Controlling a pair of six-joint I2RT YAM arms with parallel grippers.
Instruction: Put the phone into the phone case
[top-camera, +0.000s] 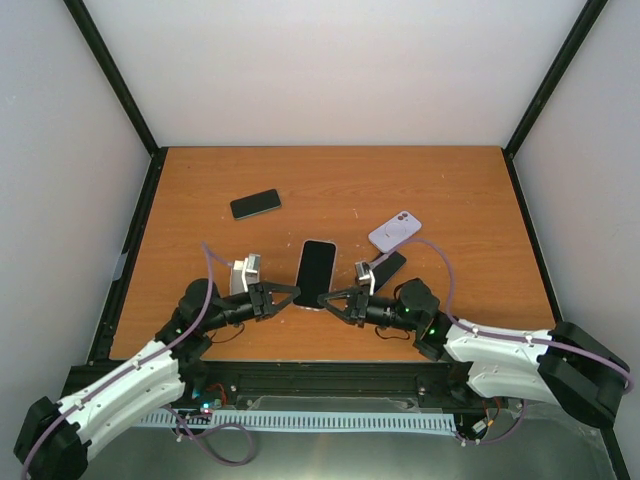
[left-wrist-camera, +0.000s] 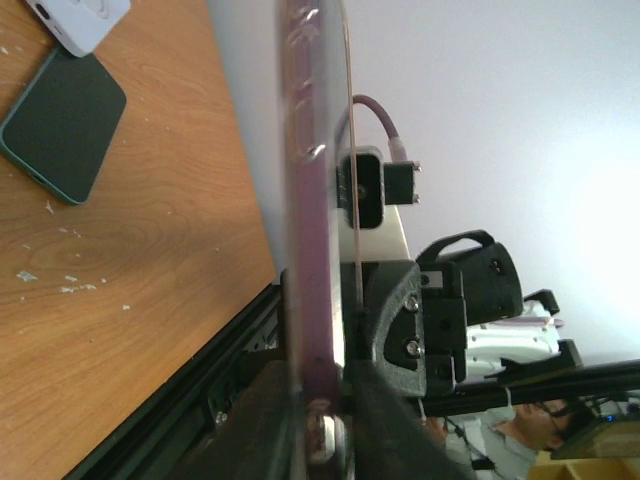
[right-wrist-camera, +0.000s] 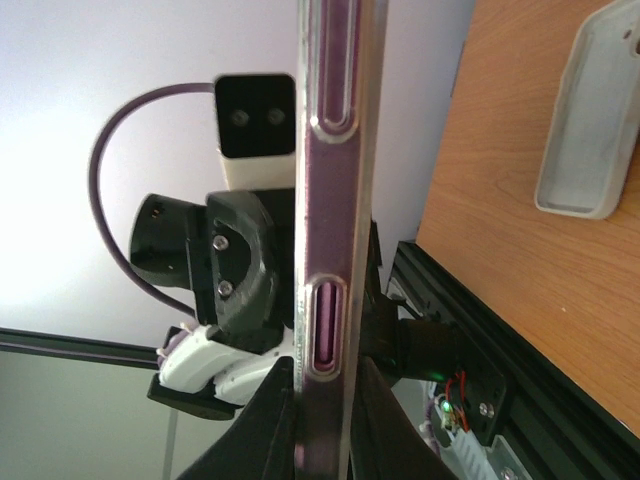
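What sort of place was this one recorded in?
Most likely a lab robot cell, not a home or shop: a wood-grain tabletop boxed in by plain white panels on black frame posts, with a phone gripped by the right end effector.

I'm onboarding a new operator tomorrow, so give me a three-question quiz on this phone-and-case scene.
1. True or false: only the right gripper grips the central phone, and the left gripper is opening.
2. Fill in: the lavender twin-lens item lies on the robot's ___ side of the table.
3. What lies right beside the left gripper? A) the empty pale case B) the lavender twin-lens item C) nothing

Key: 1 true, only the right gripper clamps the phone. 2 right. 3 A.
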